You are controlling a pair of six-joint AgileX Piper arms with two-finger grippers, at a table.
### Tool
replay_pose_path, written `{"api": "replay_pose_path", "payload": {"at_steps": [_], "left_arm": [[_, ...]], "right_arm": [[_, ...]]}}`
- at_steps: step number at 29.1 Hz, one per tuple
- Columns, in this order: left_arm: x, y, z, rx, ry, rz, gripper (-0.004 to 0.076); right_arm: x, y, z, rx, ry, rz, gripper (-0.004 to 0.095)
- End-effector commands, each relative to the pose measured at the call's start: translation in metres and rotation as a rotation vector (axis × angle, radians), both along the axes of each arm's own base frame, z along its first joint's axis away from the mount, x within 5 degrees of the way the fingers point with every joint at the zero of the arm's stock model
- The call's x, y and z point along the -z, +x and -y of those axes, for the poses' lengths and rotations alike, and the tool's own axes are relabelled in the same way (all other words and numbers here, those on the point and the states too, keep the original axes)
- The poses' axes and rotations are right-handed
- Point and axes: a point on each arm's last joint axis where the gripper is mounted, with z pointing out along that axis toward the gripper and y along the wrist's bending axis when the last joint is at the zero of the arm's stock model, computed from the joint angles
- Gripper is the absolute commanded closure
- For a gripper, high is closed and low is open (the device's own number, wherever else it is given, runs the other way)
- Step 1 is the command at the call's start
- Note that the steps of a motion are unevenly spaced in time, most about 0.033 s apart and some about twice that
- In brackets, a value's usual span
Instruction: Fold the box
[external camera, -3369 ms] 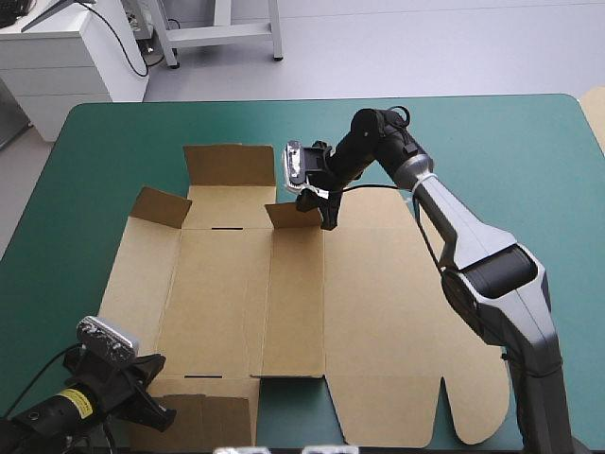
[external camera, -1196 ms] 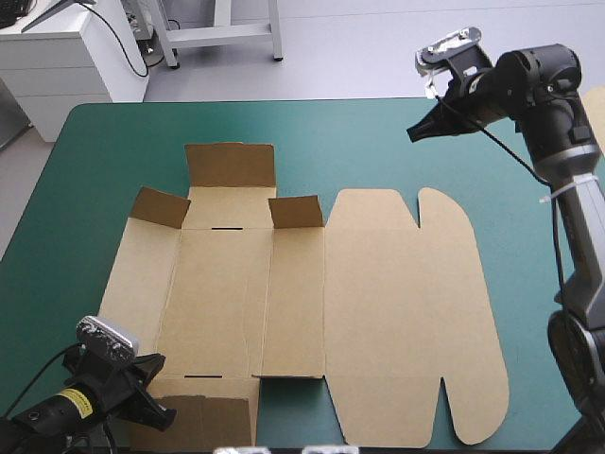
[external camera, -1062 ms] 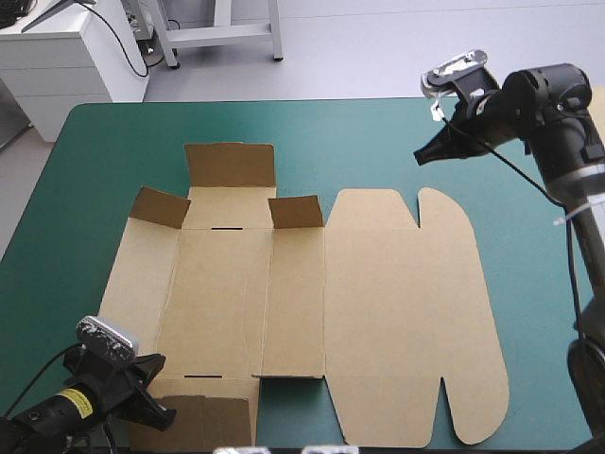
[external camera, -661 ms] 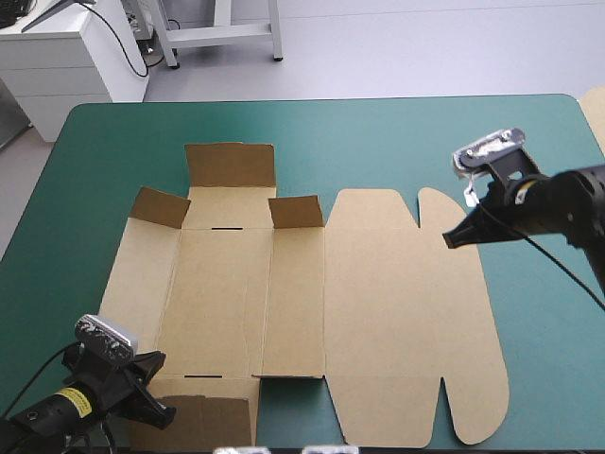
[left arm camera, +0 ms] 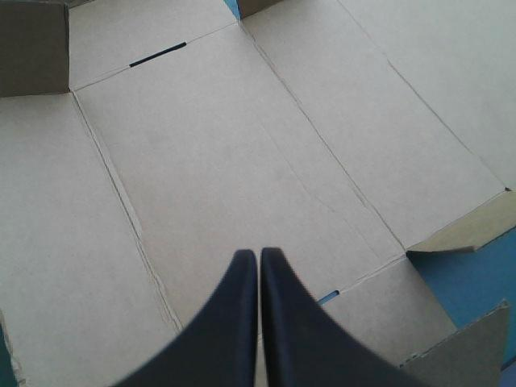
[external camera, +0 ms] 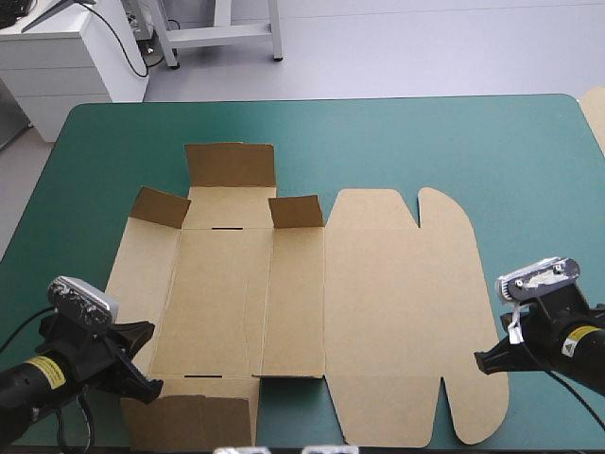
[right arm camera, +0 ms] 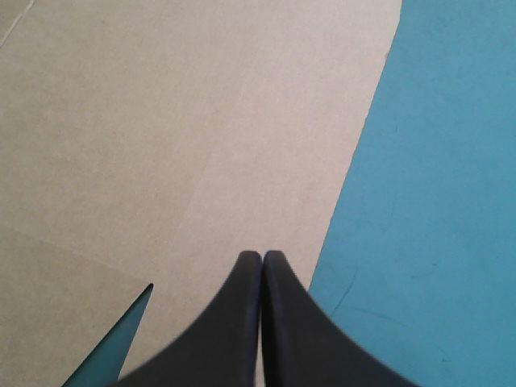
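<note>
Fingers (left arm camera: pixel 234 322) meet per wrist cams — high view: box (external camera: pixel 378 284) flaps (external camera: pixel 230 165) up.

Right claw (right arm camera: pixel 261 255) pressed together over the box (right arm camera: pixel 161 121) edge

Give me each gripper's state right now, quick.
Left gripper: closed, holding nothing, over the box.
Right gripper: closed, holding nothing, over the box's edge.
</note>
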Motion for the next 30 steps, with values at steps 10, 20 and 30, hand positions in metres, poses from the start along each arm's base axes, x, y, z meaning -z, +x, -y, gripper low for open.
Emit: {"api": "replay_pose_path", "payload": {"at_steps": [10, 20, 30], "left_arm": [[-0.066, 0.077, 0.025, -0.010, 0.102, -0.031, 0.0725], [-0.042, 0.138, 0.047, -0.012, 0.184, -0.137, 0.0708], [-0.031, 0.156, 0.044, -0.035, 0.166, -0.177, 0.0707]], "right_arm": [[0.002, -0.016, 0.003, 0.015, 0.047, 0.170, 0.0927], [0.006, -0.016, 0.004, 0.015, 0.045, 0.166, 0.0927], [0.005, -0.016, 0.004, 0.014, 0.036, 0.170, 0.0927]]}}
